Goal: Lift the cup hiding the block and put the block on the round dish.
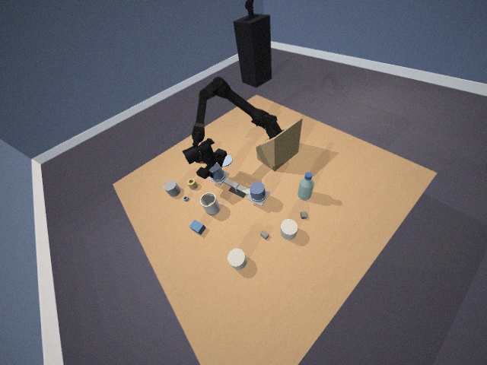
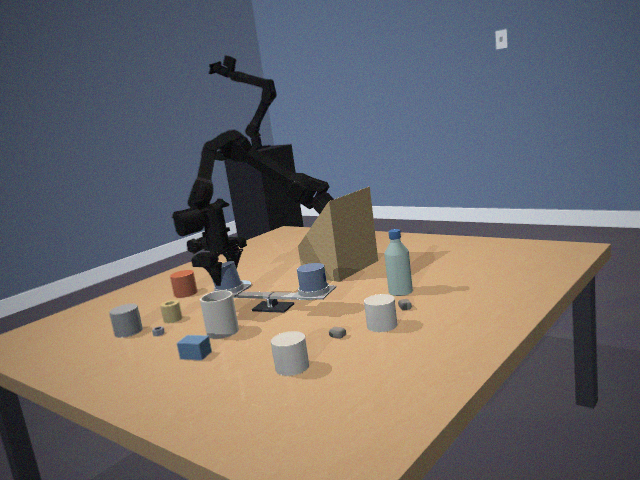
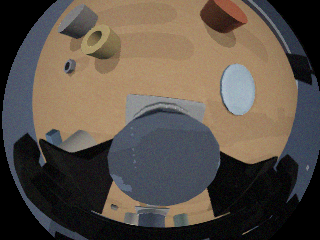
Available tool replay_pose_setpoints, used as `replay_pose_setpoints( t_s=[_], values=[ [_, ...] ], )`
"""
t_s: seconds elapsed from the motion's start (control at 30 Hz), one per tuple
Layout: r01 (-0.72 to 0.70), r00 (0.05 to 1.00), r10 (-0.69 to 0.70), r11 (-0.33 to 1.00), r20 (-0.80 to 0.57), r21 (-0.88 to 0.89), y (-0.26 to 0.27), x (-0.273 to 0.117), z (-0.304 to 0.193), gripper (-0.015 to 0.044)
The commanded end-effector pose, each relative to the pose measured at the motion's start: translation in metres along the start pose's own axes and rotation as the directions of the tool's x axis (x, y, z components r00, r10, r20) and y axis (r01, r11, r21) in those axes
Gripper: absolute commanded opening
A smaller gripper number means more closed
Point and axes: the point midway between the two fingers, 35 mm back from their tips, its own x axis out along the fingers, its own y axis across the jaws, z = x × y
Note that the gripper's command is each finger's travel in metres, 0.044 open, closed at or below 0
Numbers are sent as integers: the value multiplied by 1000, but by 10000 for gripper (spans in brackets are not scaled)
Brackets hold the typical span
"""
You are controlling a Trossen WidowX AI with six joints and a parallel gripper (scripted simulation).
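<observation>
The claw (image 2: 221, 273) is closed on the left-hand cup (image 2: 227, 274), one finger on each side of its wall. This blue cup sits inverted, closed base upward, its axis upright or nearly so, on the left pan of the balance (image 2: 272, 296). The beam runs left to right in the exterior view. The second cup (image 2: 311, 277) stands inverted on the opposite pan, well apart from the claw. The round dish (image 1: 227, 159) lies flat on the worktop (image 2: 465, 330) just behind the held cup, partly hidden by the arm in the top view. An orange cylinder (image 2: 183, 283), a yellow ring (image 2: 170, 310) and an open grey cup (image 2: 218, 312) crowd the left side. A tan wedge (image 2: 343, 235) stands behind the balance. No writing is legible.
</observation>
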Motion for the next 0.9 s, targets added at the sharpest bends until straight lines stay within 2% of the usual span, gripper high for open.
replay_pose_setpoints(
  t_s=[0.0,0.87],
  values=[
    [-13,1000,13,1000,0,6,4,-8,0,0],
    [-14,1000,14,1000,-3,6,5,-41,0,0]
  ],
)
